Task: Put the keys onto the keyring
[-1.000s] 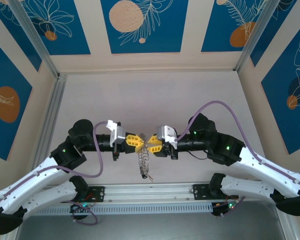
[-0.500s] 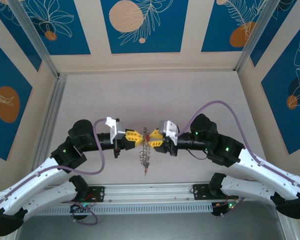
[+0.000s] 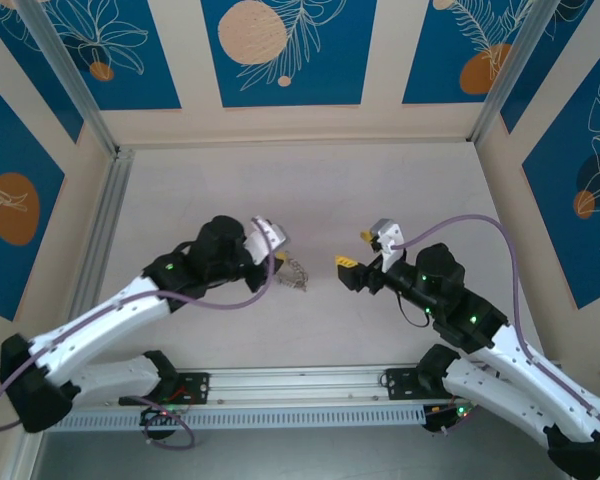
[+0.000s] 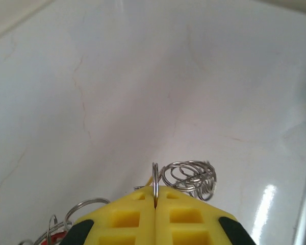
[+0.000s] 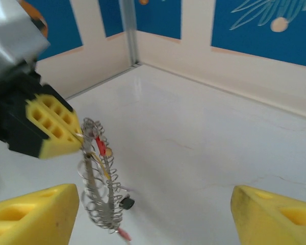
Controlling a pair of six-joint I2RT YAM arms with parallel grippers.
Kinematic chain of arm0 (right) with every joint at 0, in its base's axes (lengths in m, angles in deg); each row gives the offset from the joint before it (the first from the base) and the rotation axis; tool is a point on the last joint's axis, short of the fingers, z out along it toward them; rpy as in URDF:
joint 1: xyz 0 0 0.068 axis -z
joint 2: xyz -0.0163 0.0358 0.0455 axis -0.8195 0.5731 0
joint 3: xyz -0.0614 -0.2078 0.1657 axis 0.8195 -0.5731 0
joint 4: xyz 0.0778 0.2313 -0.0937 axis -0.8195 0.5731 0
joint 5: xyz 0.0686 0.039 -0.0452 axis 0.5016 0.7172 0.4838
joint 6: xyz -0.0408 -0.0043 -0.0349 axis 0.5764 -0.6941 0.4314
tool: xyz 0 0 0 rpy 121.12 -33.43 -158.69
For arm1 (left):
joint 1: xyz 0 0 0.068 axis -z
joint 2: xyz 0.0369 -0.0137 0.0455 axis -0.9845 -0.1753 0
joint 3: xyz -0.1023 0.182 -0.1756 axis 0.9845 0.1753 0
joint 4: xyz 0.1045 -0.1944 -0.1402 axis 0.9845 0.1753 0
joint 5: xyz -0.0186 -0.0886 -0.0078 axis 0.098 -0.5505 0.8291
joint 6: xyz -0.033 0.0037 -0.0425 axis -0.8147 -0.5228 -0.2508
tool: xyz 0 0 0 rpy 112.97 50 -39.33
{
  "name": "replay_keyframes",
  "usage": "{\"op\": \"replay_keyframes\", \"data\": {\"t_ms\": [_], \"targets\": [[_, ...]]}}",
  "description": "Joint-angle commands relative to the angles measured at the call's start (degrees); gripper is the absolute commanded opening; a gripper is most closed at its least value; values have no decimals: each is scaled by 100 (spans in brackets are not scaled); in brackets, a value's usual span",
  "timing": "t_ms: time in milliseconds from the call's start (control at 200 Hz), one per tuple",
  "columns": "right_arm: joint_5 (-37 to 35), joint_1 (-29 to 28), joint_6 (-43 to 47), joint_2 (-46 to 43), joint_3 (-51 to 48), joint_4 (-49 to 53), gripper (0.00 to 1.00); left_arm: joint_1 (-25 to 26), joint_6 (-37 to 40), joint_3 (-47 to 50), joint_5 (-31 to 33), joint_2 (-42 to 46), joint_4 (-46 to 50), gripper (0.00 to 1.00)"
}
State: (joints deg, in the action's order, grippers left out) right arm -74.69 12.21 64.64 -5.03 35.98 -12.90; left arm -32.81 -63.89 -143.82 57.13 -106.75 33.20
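Yellow pads of the right pincer [image 5: 155, 214] stand wide apart, holding nothing. Just ahead of them hangs the keyring [image 5: 99, 189], red-tagged keys [image 5: 100, 145] among its loops. Its wire is pinched in the closed left pincer [image 4: 155, 204] beyond. Probably best to clamp firmly and approach the dangling ring slowly, square-on.

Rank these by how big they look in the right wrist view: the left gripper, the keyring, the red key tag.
1. left gripper: largest, even though the frame edge cuts it off.
2. keyring: it hangs pinched in that gripper, a tall, narrow bundle.
3. red key tag: by far the smallest.
All three sit at a similar distance from the camera, so the order holds.
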Motion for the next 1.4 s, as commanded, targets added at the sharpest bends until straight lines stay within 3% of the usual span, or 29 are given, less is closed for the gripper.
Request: {"op": "replay_keyframes", "data": {"t_ms": [0,370,570,680,710,755,835,925,975,1100,1236,1396], "targets": [[-234,189,-252,-135,-177,-151,100,-63,-161,-344,340,-812,-717,0],[-558,759,-493,-695,-919,-616,99,-353,-772,-1466,106,-3835,-1780,0],[-595,1148,-658,-1220,-1058,-349,99,-486,-1065,-1772,-65,-4515,-1703,21],[-478,1362,-653,-1260,-1067,-228,99,-526,-1109,-1423,-199,-3945,-1718,42],[-436,1425,-650,-1209,-1056,-221,99,-530,-1104,-1286,-240,-3722,-1679,58],[-407,1512,-696,-1086,-1042,-222,99,-533,-1090,-1063,-315,-3333,-1574,70],[-411,1702,-815,-825,-1085,-364,99,-527,-1137,-437,-359,-2446,-1496,76],[-1326,1883,-1425,-562,-1279,-651,99,-531,-1159,392,-1,-1224,-1343,79],[-1859,1980,-1741,-439,-1390,-769,99,-527,-1174,805,563,-528,-1110,100],[-1930,2289,-1354,-58,-1894,-1992,99,-575,-1241,1538,2203,897,-721,100],[-1063,2741,-255,855,-2321,-3634,99,-683,-1497,2170,3920,1891,-824,100],[-555,3253,34,2690,-2011,-4594,99,-1486,-1342,2866,4298,1952,-1674,100]]}}
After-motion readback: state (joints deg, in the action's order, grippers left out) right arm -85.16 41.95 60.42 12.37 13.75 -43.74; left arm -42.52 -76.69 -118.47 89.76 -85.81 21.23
